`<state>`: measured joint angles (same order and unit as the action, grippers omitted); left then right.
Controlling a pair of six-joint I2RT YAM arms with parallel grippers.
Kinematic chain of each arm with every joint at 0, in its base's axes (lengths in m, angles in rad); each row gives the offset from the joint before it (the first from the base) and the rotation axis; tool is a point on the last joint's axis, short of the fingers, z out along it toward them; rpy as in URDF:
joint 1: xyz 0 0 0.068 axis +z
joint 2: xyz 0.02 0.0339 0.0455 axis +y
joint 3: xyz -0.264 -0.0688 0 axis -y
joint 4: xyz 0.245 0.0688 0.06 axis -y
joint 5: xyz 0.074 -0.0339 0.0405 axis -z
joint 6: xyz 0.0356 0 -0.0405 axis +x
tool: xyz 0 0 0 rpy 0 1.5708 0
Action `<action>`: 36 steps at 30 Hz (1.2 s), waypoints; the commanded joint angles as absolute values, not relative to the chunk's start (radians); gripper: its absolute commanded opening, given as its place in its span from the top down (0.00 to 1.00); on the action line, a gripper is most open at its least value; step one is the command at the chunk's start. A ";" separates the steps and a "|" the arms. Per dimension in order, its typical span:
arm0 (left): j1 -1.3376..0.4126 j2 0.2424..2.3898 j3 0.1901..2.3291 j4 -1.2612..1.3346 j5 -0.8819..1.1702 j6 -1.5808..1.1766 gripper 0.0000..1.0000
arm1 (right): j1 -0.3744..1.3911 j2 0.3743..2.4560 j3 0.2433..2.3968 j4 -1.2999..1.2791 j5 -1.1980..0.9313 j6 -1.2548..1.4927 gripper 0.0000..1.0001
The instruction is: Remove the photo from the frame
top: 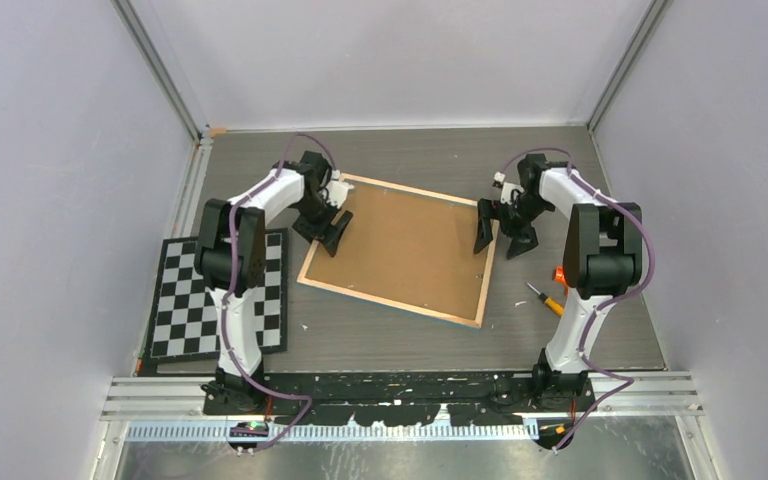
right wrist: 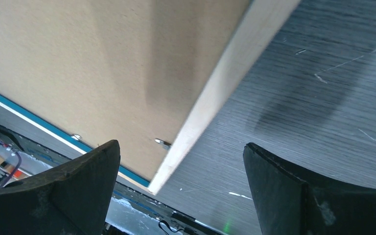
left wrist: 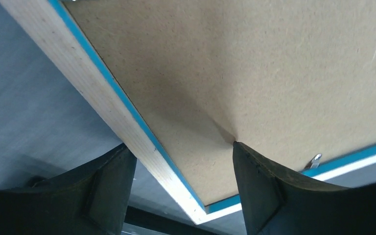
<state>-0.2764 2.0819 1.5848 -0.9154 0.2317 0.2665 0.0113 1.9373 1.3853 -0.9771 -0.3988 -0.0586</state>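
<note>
The frame (top: 400, 250) lies face down in the middle of the table, its brown fibreboard back up, with a light wood rim and a thin blue line inside it. The photo is hidden under the back. My left gripper (top: 328, 234) is open and straddles the frame's left rim (left wrist: 122, 117); one fingertip (left wrist: 254, 171) rests on the fibreboard, the other is outside the rim. My right gripper (top: 501, 239) is open and straddles the frame's right rim (right wrist: 215, 93). Small metal tabs (right wrist: 162, 143) show near the frame's corner.
A black-and-white checkerboard (top: 215, 295) lies at the left, under the left arm. A screwdriver with a yellow handle (top: 548, 298) lies near the right arm's base. Grey walls close in the table on three sides.
</note>
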 commanded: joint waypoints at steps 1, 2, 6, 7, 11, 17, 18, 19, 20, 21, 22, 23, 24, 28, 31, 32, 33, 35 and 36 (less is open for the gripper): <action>-0.330 1.957 1.466 -0.917 0.301 0.255 0.30 | 0.014 1.951 1.429 -1.036 -0.462 -0.116 0.01; -0.338 1.937 1.440 -0.912 0.307 0.250 0.31 | 0.014 1.956 1.428 -1.044 -0.467 -0.126 0.01; -0.371 1.873 1.352 -0.901 0.313 0.233 0.33 | 0.014 1.957 1.406 -1.063 -0.469 -0.160 0.02; -0.377 1.858 1.334 -0.898 0.316 0.226 0.34 | 0.014 1.954 1.396 -1.064 -0.466 -0.166 0.02; -0.391 1.809 1.277 -0.892 0.329 0.194 0.36 | 0.014 1.933 1.365 -1.071 -0.470 -0.176 0.02; -0.392 1.772 1.269 -0.915 0.284 0.181 0.28 | 0.014 1.890 1.391 -1.107 -0.467 -0.194 0.02; -0.389 1.765 1.281 -0.924 0.264 0.186 0.25 | -0.012 1.871 1.412 -1.129 -0.462 -0.207 0.02; -0.387 1.755 1.289 -0.930 0.257 0.191 0.23 | -0.020 1.852 1.435 -1.154 -0.458 -0.221 0.02; -0.383 1.740 1.296 -0.936 0.254 0.197 0.20 | -0.027 1.828 1.457 -1.179 -0.452 -0.243 0.02; -0.382 1.724 1.306 -0.942 0.256 0.206 0.17 | -0.033 1.800 1.476 -1.205 -0.441 -0.267 0.02; -0.382 1.703 1.310 -0.946 0.259 0.214 0.14 | -0.035 1.768 1.488 -1.228 -0.429 -0.299 0.02; -0.382 1.675 1.308 -0.943 0.260 0.216 0.11 | -0.037 1.732 1.491 -1.252 -0.413 -0.332 0.02; -0.382 1.647 1.303 -0.932 0.260 0.216 0.07 | -0.037 1.698 1.485 -1.274 -0.393 -0.365 0.02; -0.380 1.517 1.277 -0.878 0.259 0.210 0.00 | -0.037 1.552 1.402 -1.315 -0.288 -0.496 0.02; -0.380 1.448 1.273 -0.861 0.240 0.208 0.00 | -0.037 1.473 1.319 -1.310 -0.188 -0.571 0.04; -0.380 1.429 1.273 -0.856 0.227 0.203 0.00 | -0.037 1.458 1.290 -1.298 -0.153 -0.591 0.05; -0.380 1.407 1.275 -0.852 0.220 0.200 0.00 | -0.037 1.448 1.250 -1.281 -0.116 -0.606 0.06; -0.380 1.378 1.276 -0.844 0.210 0.183 0.00 | -0.037 1.442 1.208 -1.246 -0.074 -0.616 0.09; -0.380 1.366 1.279 -0.842 0.208 0.175 0.00 | -0.035 1.445 1.196 -1.231 -0.067 -0.611 0.10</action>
